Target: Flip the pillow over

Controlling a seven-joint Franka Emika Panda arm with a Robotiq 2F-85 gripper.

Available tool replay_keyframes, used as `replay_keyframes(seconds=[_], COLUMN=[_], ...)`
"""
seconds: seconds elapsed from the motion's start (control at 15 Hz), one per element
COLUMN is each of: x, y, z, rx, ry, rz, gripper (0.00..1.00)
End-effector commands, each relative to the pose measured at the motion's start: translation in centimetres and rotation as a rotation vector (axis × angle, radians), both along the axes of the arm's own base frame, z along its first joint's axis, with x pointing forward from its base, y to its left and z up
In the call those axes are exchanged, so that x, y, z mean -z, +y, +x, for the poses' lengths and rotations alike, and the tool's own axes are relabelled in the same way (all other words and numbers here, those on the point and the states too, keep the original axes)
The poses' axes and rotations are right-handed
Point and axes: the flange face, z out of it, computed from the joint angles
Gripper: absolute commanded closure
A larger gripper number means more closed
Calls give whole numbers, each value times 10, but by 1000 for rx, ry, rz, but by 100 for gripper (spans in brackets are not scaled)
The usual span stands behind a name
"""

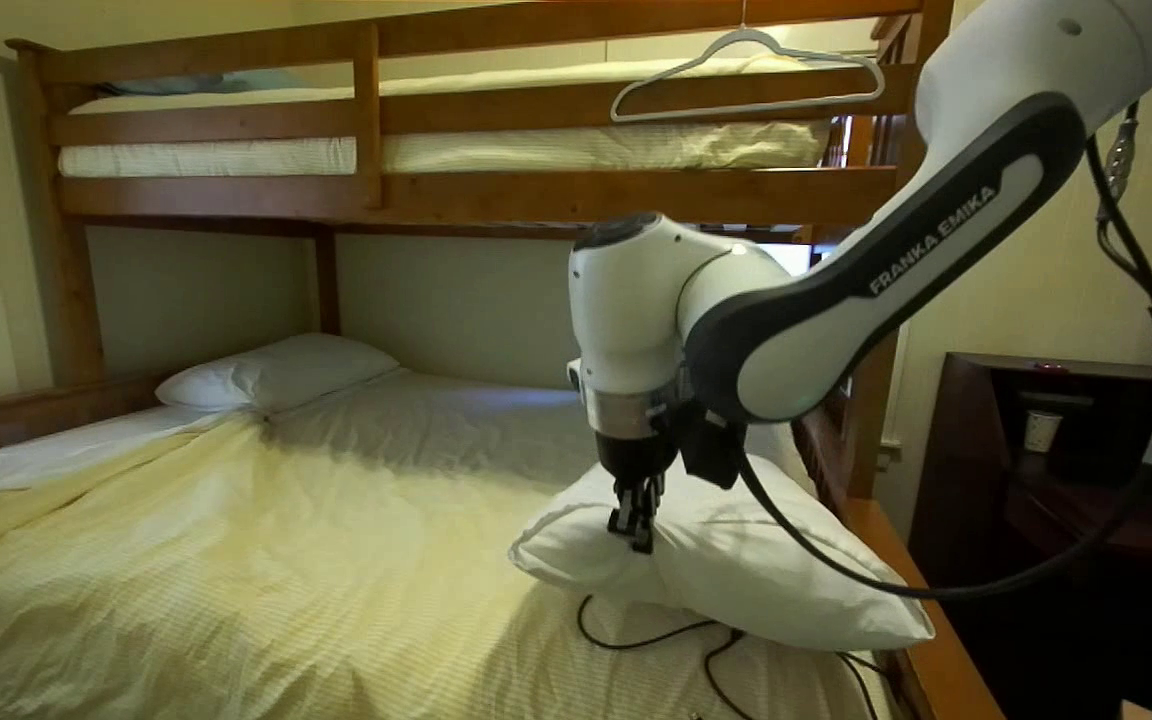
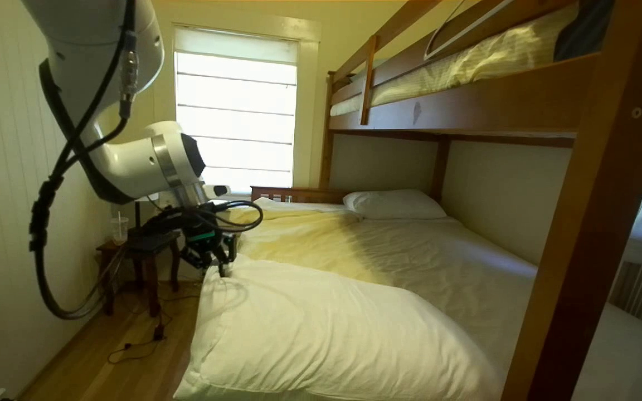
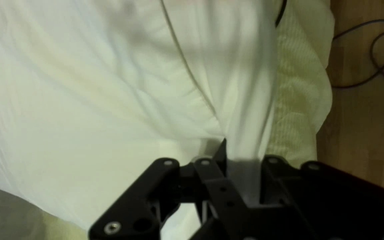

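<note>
The plump white pillow (image 1: 776,560) lies at the near end of the bed in both exterior views (image 2: 321,328), wrinkled, with one corner hanging toward the bed's wooden edge. My gripper (image 1: 636,535) points down at the pillow's side and also shows in an exterior view (image 2: 223,264). In the wrist view, my gripper (image 3: 244,166) has a bunched fold of the white pillow (image 3: 95,100) filling the space between its fingers, and it looks shut on that fold. The fingertips are partly hidden by the fabric. A seam runs down to the pinched spot.
A flatter white pillow (image 1: 281,370) lies at the bed's far end. A yellow sheet (image 1: 236,560) covers the mattress. Black cables (image 1: 636,645) lie beside the pillow. The upper bunk rail (image 1: 576,195) and a bunk post (image 2: 583,223) stand close by. A hanger (image 1: 746,108) hangs above.
</note>
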Motion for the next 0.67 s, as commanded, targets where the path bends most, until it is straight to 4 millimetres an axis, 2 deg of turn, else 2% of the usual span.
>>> replay_keyframes(seconds=[0.0, 0.13, 0.27, 0.33, 0.4, 0.47, 0.6], x=[-16, -33, -32, -31, -39, -52, -97], y=[-1, 1, 2, 1, 8, 13, 25], z=[-1, -5, -7, -7, -7, -4, 0], rx=[-6, -13, -15, -15, -25, -47, -100], ry=[-6, -16, -13, -11, 8, -4, -26], rz=[20, 34, 34, 33, 38, 31, 53], gripper=[87, 87, 87, 97, 97, 97, 97])
